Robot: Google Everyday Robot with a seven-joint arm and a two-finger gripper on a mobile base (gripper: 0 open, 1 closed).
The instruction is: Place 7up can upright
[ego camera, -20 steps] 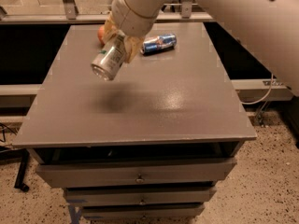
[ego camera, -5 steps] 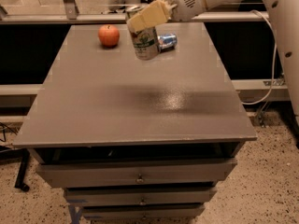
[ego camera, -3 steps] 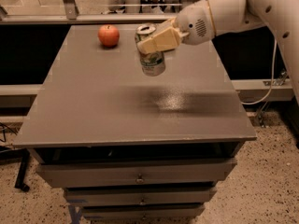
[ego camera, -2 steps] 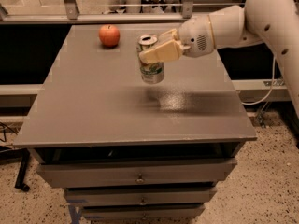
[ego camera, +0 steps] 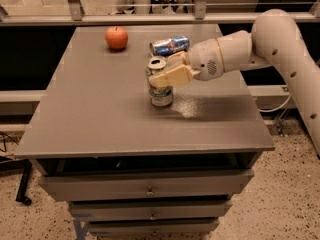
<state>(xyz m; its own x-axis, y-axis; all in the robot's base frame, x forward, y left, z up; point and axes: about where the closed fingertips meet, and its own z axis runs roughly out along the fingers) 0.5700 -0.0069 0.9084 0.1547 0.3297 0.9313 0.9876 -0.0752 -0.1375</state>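
The 7up can [ego camera: 161, 95] is silver-white with green marks and an open silver top. It stands upright near the middle of the grey table [ego camera: 95, 114], with its base at the table surface. My gripper [ego camera: 160, 70] comes in from the right on a white arm. Its tan fingers [ego camera: 170, 77] are closed around the can's upper half and hide part of its side.
A blue can [ego camera: 170, 45] lies on its side just behind the gripper. A red apple [ego camera: 116, 37] sits at the back left of the table. Drawers [ego camera: 150, 189] are below the tabletop. A metal rail [ego camera: 150, 18] runs behind the table.
The gripper turned the can from lying tilted in the air to upright. It carried the can forward and down from the back of the table to the table's middle.
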